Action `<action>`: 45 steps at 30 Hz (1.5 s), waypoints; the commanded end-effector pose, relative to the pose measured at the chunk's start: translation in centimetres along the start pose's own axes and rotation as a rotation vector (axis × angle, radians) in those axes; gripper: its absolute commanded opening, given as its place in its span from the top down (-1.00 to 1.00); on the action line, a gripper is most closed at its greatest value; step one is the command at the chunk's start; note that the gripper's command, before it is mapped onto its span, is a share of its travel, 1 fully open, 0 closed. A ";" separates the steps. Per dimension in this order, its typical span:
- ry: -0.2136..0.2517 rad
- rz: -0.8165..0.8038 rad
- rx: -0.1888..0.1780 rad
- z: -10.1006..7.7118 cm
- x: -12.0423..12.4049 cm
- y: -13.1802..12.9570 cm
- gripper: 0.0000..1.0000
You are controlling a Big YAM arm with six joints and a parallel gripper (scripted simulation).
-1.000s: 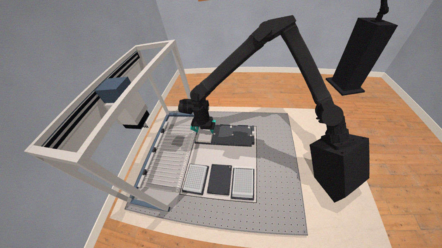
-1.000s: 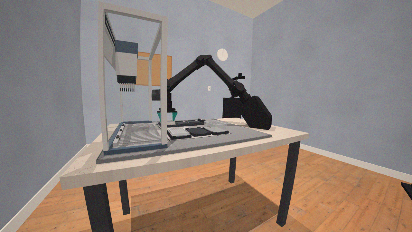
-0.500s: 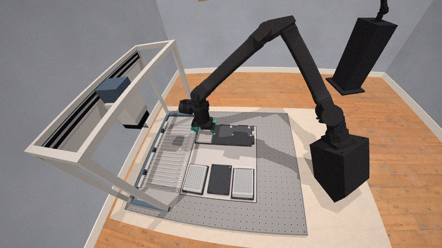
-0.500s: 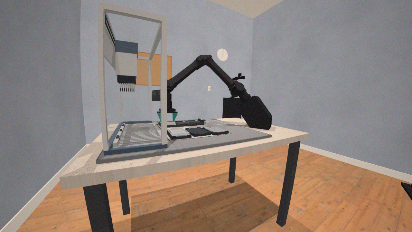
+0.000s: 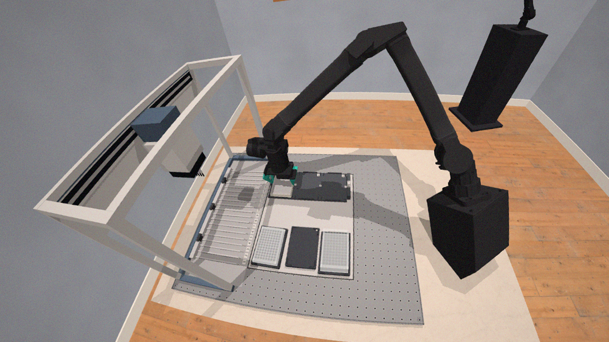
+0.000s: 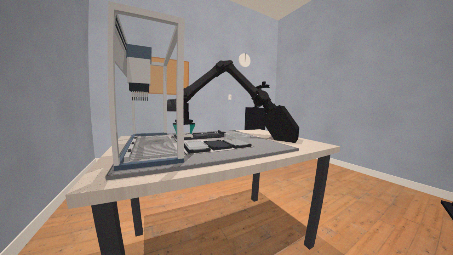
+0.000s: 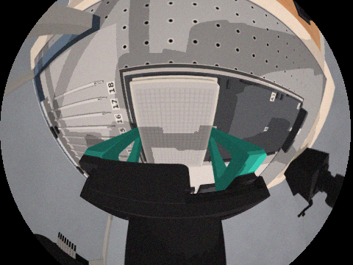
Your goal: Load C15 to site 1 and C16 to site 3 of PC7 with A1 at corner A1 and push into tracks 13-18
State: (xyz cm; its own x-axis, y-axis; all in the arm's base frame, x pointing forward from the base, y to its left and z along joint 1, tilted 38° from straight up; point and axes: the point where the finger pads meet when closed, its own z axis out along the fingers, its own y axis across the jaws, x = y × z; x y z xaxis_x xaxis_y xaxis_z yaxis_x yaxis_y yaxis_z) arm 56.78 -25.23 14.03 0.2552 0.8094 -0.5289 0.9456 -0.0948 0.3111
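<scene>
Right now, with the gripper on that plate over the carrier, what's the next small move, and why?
Probably open the gripper and release. The fine-welled plate it grips looks level inside the frame of the carrier, at the end by the rails. Full seating can't be confirmed.

Three nests [image 5: 302, 267] sit beside the rails [image 5: 230, 214], with the carrier [image 5: 321, 187] behind them.

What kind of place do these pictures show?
Probably a laboratory automation bench in a plain room. A white instrument frame with a pipetting head stands over numbered loading rails, and well plates lie in nests beside them. The gripper grips a plate over a black carrier.
</scene>
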 end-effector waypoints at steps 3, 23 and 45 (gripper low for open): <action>-0.005 0.011 -0.038 -1.4 -0.6 1.5 1.00; -0.004 0.009 -0.063 -3.4 -0.8 2.3 -0.92; -0.003 0.027 -0.075 -9.9 -0.9 2.5 -0.92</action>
State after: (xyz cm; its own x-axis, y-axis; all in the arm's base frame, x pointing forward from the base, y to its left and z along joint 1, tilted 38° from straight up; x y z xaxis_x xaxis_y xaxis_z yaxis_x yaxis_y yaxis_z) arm 55.77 -21.82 19.03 0.2483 0.8105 -0.5304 0.9455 -0.0837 0.3147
